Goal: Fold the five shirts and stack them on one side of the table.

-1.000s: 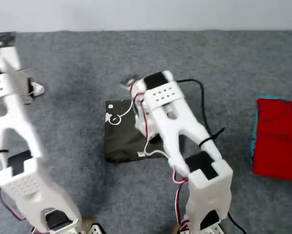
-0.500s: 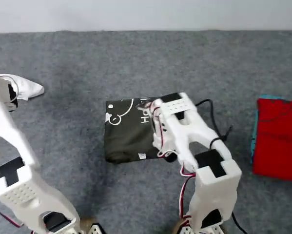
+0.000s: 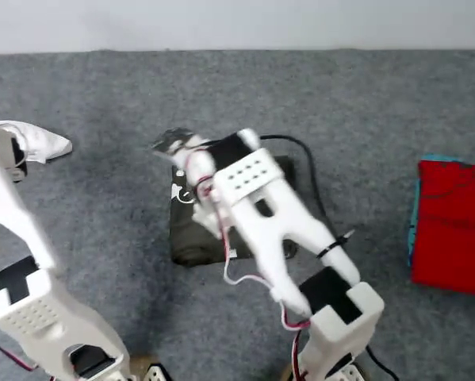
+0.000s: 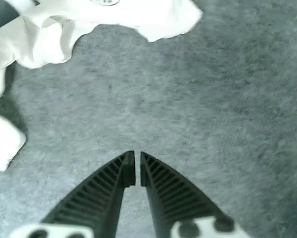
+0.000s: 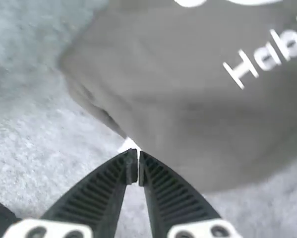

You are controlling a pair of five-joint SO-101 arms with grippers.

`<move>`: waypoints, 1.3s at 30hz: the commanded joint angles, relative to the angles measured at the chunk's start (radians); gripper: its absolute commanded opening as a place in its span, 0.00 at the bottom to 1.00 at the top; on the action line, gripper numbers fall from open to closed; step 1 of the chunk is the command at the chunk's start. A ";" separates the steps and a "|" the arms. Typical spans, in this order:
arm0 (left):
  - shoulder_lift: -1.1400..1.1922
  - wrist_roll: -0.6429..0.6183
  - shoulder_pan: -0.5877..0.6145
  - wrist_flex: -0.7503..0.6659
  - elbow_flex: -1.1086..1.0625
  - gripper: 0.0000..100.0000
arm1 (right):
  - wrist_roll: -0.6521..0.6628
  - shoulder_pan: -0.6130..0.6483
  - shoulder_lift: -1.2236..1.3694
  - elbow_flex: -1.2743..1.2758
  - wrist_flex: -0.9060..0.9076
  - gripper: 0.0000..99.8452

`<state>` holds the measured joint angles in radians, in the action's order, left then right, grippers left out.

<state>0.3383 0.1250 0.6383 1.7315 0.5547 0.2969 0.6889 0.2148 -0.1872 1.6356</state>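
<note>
R pincer (image 5: 133,157) had its jaws pressed nearly together, a hairline slit btwn them, tips at the edge of the dark shirt (image 5: 198,99). A small white scrap sat right at the tips, and whether any cloth was pinched couldn't be made out. In the high view that pincer (image 3: 174,144) was a smear over the shirt's far left corner. Dark shirt (image 3: 196,234) lay folded approx mid-table on the grey felt (image 3: 364,111), w/ its middle and right part covered by the R arm (image 3: 261,206). Its white print was partly hidden there and cut off in the wrist view.

L pincer (image 4: 135,161) was likewise closed, nothing btwn the jaws, over bare felt. It was near but apart from a crumpled white shirt (image 4: 64,25) that ran out of frame. In the high view a bit of that shirt (image 3: 45,144) poked out from behind the L arm (image 3: 7,206) at the left side.

Red shirt (image 3: 455,230) lay folded at the far right, cut off by the frame edge, on top of sth teal (image 3: 415,208) showing as a thin strip. What the teal item was couldn't be told.
</note>
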 commanded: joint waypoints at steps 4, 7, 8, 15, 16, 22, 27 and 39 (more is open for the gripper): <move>-0.117 0.044 0.075 0.026 0.008 0.03 | -0.011 0.087 0.150 -0.049 -0.081 0.01; -0.127 0.060 0.097 0.026 0.008 0.03 | -0.011 0.105 0.245 -0.049 -0.079 0.01; -0.127 0.060 0.104 0.026 0.008 0.03 | -0.011 0.110 0.268 -0.051 -0.079 0.01; -0.130 0.060 0.129 0.026 0.008 0.03 | -0.043 0.111 0.231 -0.183 -0.005 0.01; -0.132 0.060 0.129 0.026 0.008 0.03 | -0.048 0.111 0.209 -0.206 0.013 0.01; -0.212 0.060 0.121 0.026 0.005 0.03 | -0.052 0.107 0.124 -0.253 0.124 0.01; -0.302 0.060 0.121 0.026 -0.093 0.03 | -0.141 0.054 0.076 -0.227 0.160 0.01; -0.715 0.118 0.127 -0.008 -0.524 0.03 | -0.221 -0.157 -0.222 0.071 0.154 0.01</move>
<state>-0.2555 0.2309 0.7626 1.7331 0.0836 0.0882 0.6015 0.1028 -0.1335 1.7538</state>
